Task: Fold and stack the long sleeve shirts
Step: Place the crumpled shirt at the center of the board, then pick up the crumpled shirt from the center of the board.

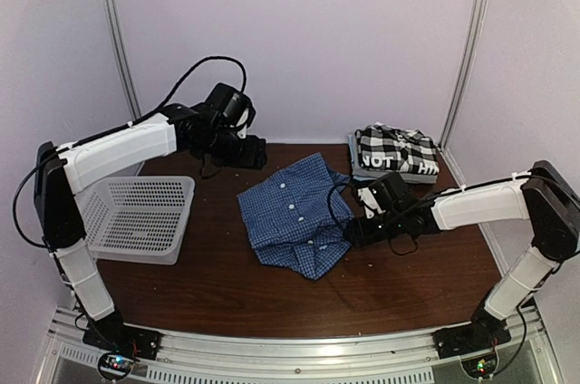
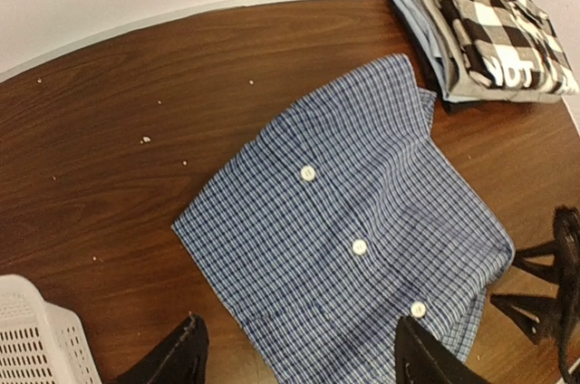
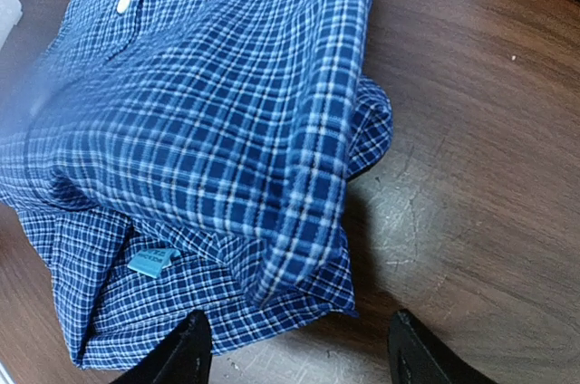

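Right gripper [image 3: 299, 361] is seen spread, with the blue fine-checked collared cloth shirt [image 3: 227, 112] lying on the brown worktop [image 3: 471, 130] just ahead of it. Soft, light and limp, the shirt is judged best pinched at its doubled edge.

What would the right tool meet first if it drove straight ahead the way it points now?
The blue checked shirt. Its folded near edge lies directly ahead of the right tool, which stands open around that corner. Depth is hard to judge from the wrist view, but the cloth looks very close.

Open tabletop [image 1: 236, 298] along the near edge; basket [image 1: 136, 212] left, blue shirt [image 1: 294, 216] centre, black-and-white shirt [image 1: 396, 153] far right.
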You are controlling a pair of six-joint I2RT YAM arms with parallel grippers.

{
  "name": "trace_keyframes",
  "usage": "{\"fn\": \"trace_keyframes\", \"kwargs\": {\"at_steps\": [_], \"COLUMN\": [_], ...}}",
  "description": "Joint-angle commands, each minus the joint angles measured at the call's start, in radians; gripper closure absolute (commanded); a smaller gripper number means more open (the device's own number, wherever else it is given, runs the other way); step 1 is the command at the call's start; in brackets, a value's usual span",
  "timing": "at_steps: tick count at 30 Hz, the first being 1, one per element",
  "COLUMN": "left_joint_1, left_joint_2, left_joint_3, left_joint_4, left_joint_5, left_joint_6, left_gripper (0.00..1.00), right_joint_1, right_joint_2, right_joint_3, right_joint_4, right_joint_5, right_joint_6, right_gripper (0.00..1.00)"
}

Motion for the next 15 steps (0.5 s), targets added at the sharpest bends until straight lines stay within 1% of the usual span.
{"fn": "trace_keyframes", "kwargs": {"at_steps": [1,5,8,12,15], "left_joint_1": [-0.079,-0.159,-0.209,-0.277,-0.327], "left_joint_2": [-0.106,-0.18,-0.193,-0.155,-0.089], "left_joint_3": [-0.149,-0.298,-0.394,-0.446,-0.442], "left_joint_4": [0.054,0.152,0.212,0.281,0.315], "left_joint_5": [-0.015,0.07,0.114,0.158,0.191], "left_joint_6": [0.007,0.002,-0.006,-0.009,-0.006], "left_gripper": [0.29,0.32,0.34,0.35,0.34], "right_joint_1": [0.01,0.015,0.018,0.031,0.043], "right_joint_2": [0.053,0.099,0.126,0.138,0.131], "right_joint_3": [0.016,0.016,0.022,0.037,0.036], "right_joint_4": [0.068,0.097,0.106,0.104,0.099], "right_joint_5": [-0.023,-0.034,-0.026,-0.026,-0.016], "right_joint_6": [-0.005,-0.004,0.003,0.011,0.019], "right_gripper": [0.34,0.38,0.41,0.48,0.58]}}
